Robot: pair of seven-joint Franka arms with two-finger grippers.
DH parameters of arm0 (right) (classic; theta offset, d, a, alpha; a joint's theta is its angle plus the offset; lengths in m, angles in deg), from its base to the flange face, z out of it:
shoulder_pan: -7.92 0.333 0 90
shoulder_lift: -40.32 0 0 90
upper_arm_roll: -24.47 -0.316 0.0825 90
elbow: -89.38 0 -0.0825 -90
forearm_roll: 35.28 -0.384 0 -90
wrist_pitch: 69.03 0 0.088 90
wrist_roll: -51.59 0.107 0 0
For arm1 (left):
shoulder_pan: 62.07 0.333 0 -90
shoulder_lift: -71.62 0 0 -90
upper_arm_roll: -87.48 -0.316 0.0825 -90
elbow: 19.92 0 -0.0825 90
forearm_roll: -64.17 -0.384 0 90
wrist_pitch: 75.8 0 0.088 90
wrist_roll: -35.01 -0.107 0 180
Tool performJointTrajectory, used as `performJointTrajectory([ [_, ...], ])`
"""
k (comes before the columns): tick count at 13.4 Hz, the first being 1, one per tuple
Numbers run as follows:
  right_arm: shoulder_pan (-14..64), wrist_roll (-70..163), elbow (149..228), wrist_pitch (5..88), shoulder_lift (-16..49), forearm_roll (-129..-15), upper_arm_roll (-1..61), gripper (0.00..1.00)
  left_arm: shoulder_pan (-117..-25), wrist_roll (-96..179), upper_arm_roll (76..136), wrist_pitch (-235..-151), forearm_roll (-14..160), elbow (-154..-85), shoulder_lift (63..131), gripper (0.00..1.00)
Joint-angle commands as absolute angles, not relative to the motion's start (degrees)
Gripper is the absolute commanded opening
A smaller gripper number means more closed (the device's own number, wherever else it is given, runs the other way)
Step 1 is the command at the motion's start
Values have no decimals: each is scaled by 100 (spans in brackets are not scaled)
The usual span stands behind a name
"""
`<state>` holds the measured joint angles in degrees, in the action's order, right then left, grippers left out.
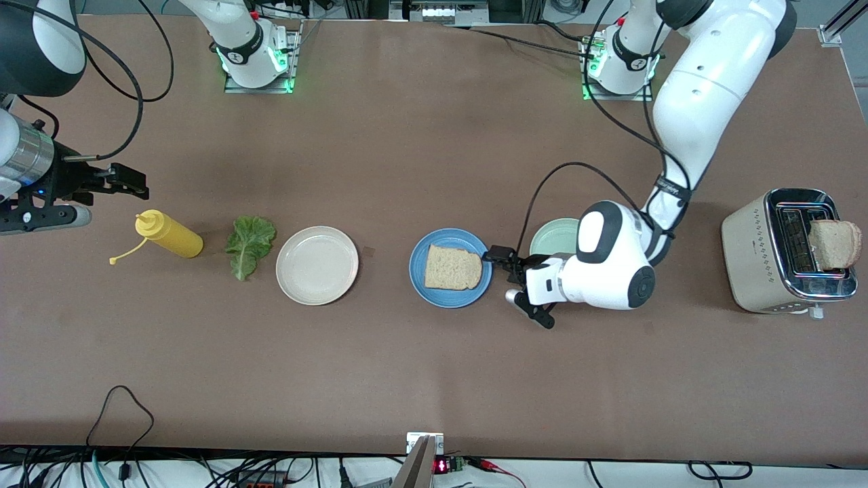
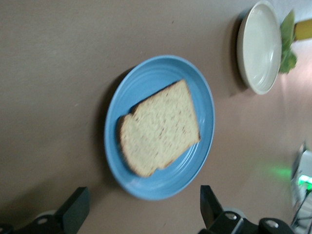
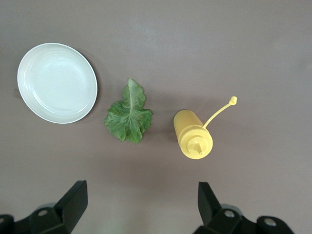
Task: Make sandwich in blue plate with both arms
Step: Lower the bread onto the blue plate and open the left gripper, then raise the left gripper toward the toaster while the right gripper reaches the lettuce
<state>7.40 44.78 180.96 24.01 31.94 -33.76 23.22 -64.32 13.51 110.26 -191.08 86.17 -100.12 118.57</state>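
The blue plate [image 1: 420,288] lies mid-table with one bread slice [image 1: 453,268] flat on it. My left gripper [image 1: 519,286] is open and empty, low beside the plate toward the left arm's end. In the left wrist view the plate [image 2: 146,78] and slice [image 2: 160,127] lie just ahead of the open gripper [image 2: 144,212]. A second bread slice [image 1: 835,244] stands in the toaster [image 1: 753,261]. The lettuce leaf [image 1: 249,245] lies on the table. My right gripper [image 1: 108,186] is open and empty, high over the table near the bottle; its wrist view [image 3: 141,207] shows the lettuce [image 3: 129,114] below.
A cream plate [image 1: 317,265] sits between the lettuce and the blue plate, and shows in both wrist views [image 3: 57,83] [image 2: 258,48]. A yellow squeeze bottle [image 1: 169,234] lies beside the lettuce toward the right arm's end. A mint plate [image 1: 550,237] is partly hidden by the left arm.
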Motion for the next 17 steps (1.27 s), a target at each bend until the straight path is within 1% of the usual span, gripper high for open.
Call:
performJointTrajectory([
  [1, 721, 4429, 18044, 2457, 2987, -3325, 2253, 100, -6296, 1330, 10884, -18454, 7678, -10184, 11181, 100],
  [5, 853, 4421, 18044, 2448, 2548, -3308, 2227, 100, -5927, 1269, 10814, -17373, 5885, -10114, 10249, 100],
  [6, 923, 4429, 18035, 2457, 2347, -3317, 2227, 100, -5891, 1234, 10805, -17223, 5428, -10070, 10073, 100],
  [7, 967, 4482, 18035, 2466, 2162, -3343, 2218, 100, -5830, 1259, 10814, -17195, 5102, -9913, 9897, 100],
  [9, 1090, 4473, 17948, 2579, 1732, -3343, 2218, 100, -5733, 1286, 10823, -16741, 5010, -9501, 9764, 100],
  [11, 1204, 4438, 17806, 2947, 1345, -3343, 2218, 100, -5715, 1591, 10796, -15924, 5019, -8712, 9763, 100],
  [12, 1275, 4473, 17806, 3254, 1221, -3300, 2218, 100, -5680, 1968, 10796, -15747, 5019, -8420, 9763, 100],
  [13, 1284, 4491, 17867, 3605, 1081, -3282, 2218, 100, -5628, 2424, 10805, -15658, 5010, -8278, 9763, 100],
  [15, 1232, 4517, 17920, 4116, 686, -3281, 2227, 100, -5610, 2945, 10796, -15639, 4993, -8268, 9763, 100],
  [17, 1170, 4526, 18314, 4861, 596, -3281, 2253, 100, -5383, 3000, 10822, -15648, 5071, -8294, 9772, 100],
])
